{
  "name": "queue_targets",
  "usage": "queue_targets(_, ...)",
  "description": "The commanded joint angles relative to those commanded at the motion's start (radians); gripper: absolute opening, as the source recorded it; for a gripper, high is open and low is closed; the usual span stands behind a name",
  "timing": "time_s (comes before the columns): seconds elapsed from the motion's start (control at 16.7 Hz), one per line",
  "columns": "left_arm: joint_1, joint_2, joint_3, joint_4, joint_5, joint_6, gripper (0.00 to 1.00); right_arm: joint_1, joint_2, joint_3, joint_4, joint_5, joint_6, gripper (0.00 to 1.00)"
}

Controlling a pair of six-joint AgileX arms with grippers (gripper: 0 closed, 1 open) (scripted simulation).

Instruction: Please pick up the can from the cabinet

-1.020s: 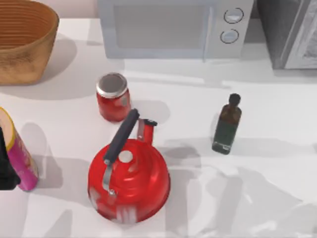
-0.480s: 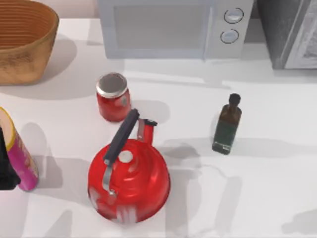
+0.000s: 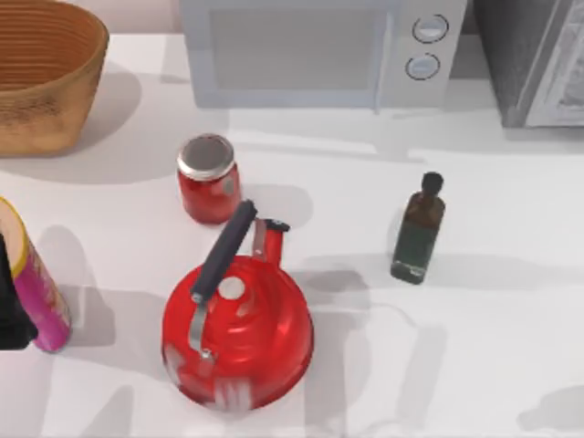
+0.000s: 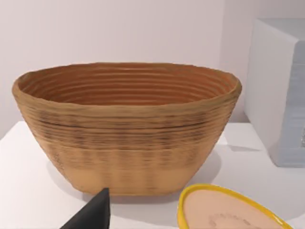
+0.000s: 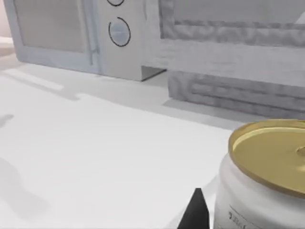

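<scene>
looking down from the top view, i find no white can on the table: a red jar (image 3: 209, 178) sits at upper centre, a red kettle (image 3: 237, 330) below it, a dark bottle (image 3: 418, 228) right of centre, a microwave (image 3: 319, 50) along the top edge, a woven basket (image 3: 46, 73) in the upper left corner and a pink and yellow tube (image 3: 36, 278) at the left edge. my left gripper (image 3: 11, 310) is the dark shape at the lower left edge, beside that tube.

the left wrist view faces the basket (image 4: 126, 126), with one dark finger tip (image 4: 93, 214) at the bottom edge and the tube's yellow rim (image 4: 224, 210) at lower right. i cannot tell how wide those jaws stand, nor whether they hold anything.

the right wrist view has the can (image 5: 267, 176), white with a gold lid, at the lower right of the frame, close to my right gripper's finger tip (image 5: 196, 212), which shows just left of it at the bottom edge. the microwave (image 5: 71, 33) and a grey cabinet (image 5: 238, 52) stand behind. i cannot tell whether these jaws clamp the can or merely flank it, so i judge the pickup unconfirmed, with the lift perhaps left to do.
</scene>
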Motion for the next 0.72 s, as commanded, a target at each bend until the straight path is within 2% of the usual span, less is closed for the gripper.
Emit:
queue_targets(0.18, 0.000, 0.000, 0.000, 0.000, 0.000, 0.000, 1.00, 0.000, 0.000, 0.000, 0.000, 0.000, 0.000, 0.00)
queue_targets(0.24, 0.000, 0.000, 0.000, 0.000, 0.000, 0.000, 1.00, 0.008, 0.027, 0.085, -0.114, 0.125, 0.010, 0.00)
queue_targets(0.72, 0.000, 0.000, 0.000, 0.000, 0.000, 0.000, 1.00, 0.081, -0.003, -0.009, -0.091, 0.080, -0.097, 0.00)
